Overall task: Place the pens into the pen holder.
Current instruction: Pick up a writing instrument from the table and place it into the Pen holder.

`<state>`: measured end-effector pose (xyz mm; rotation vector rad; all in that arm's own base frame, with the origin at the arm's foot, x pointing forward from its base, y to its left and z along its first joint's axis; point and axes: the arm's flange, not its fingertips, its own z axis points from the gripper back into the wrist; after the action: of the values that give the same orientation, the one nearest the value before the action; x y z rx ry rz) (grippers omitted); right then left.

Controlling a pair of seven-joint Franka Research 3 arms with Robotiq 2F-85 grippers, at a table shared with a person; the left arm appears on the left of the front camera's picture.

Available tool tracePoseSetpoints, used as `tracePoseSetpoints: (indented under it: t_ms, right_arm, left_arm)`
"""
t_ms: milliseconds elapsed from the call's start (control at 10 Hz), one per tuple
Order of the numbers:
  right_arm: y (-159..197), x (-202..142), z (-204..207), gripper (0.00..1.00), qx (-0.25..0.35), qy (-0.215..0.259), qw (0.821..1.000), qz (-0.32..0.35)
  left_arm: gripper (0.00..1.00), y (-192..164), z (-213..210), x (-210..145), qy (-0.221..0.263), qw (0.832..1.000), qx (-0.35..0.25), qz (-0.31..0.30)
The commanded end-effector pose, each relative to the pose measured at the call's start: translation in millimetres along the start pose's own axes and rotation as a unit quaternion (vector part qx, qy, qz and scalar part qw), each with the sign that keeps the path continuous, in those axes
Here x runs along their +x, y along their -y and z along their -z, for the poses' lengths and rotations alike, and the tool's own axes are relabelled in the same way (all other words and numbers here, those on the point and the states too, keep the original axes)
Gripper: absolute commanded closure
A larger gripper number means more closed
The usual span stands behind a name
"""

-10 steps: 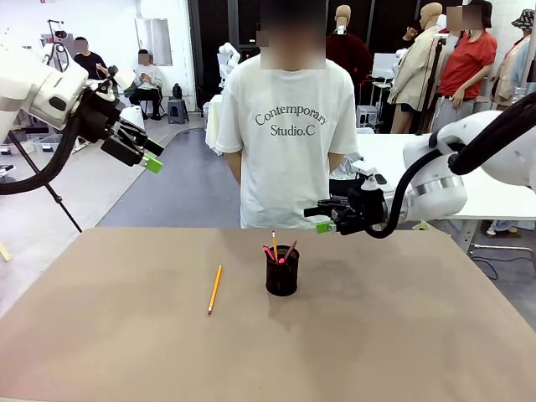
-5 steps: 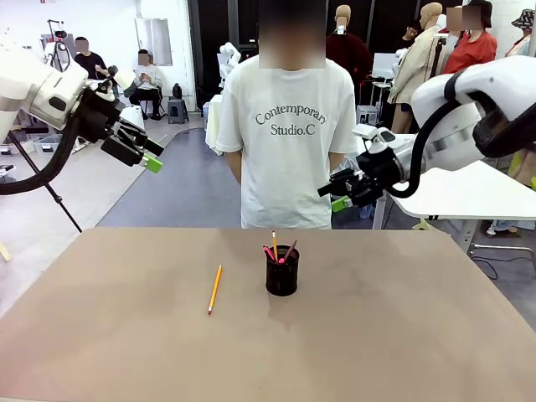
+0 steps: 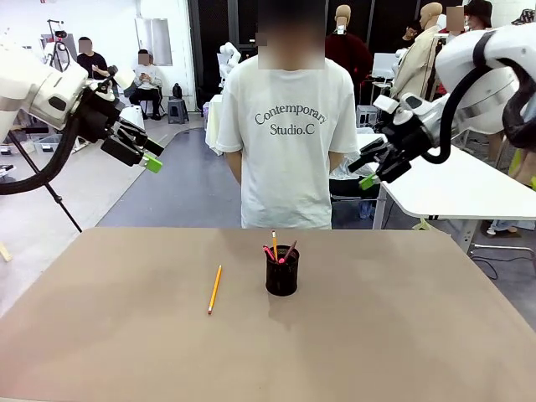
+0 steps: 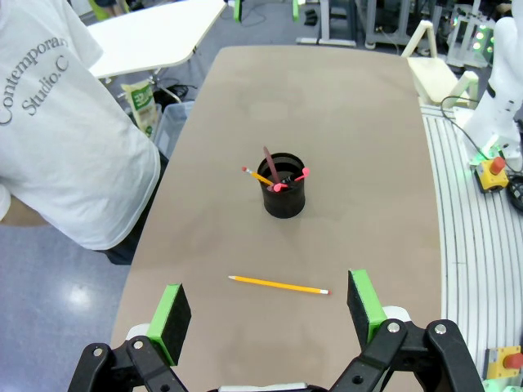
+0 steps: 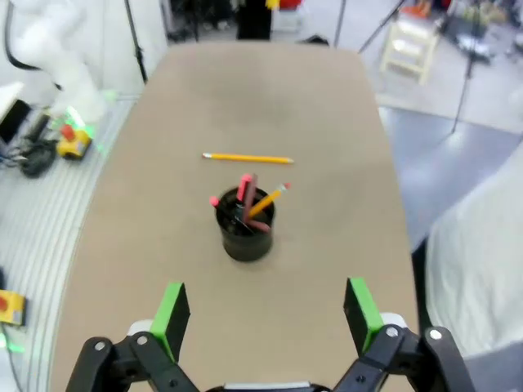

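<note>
The black mesh pen holder point(image 3: 281, 271) stands upright near the middle of the brown table point(image 3: 126, 352), with several pens point(image 3: 278, 248) poking out of it. A yellow-orange pencil point(image 3: 214, 289) lies flat on the table to its left. The holder point(image 4: 284, 186) and the pencil point(image 4: 279, 285) lie ahead of the left fingers, and both show again as the holder point(image 5: 245, 225) and the pencil point(image 5: 248, 158) in the right wrist view. My left gripper point(image 3: 149, 157) hangs open high at the left, off the table. High at the right, my right gripper point(image 3: 365, 172) is open and holds nothing.
A person in a white T-shirt point(image 3: 289, 142) stands at the table's far edge, right behind the pen holder. A white table point(image 3: 452, 180) stands to the back right. Bare tabletop surrounds the holder and pencil on all sides.
My right arm has risen and pulled back to the right, away from above the pen holder, its gripper still open. The left arm, the pencil and the holder have not moved.
</note>
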<state>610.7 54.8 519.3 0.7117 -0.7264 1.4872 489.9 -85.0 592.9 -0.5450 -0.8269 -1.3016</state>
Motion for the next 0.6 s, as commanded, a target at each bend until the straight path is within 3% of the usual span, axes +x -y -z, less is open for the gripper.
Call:
tracePoseSetpoints:
  t_ms: [0, 300, 500]
  right_arm:
    - [8.9, 2.8, -21.9, 0.00, -0.021, -0.027, 0.999, 0.016]
    - [24.0, 6.7, -63.5, 0.00, 0.027, -0.039, 0.998, 0.038]
    - [30.0, 9.0, -85.9, 0.00, 0.011, -0.055, 0.998, 0.026]
  left_arm:
    - [0.00, 0.8, -0.6, 0.2, -0.002, 1.000, 0.001, 0.001]
    - [0.00, 0.8, -0.6, 0.2, -0.002, 1.000, 0.001, 0.001]
    - [0.00, 0.8, -0.6, 0.2, -0.002, 1.000, 0.001, 0.001]
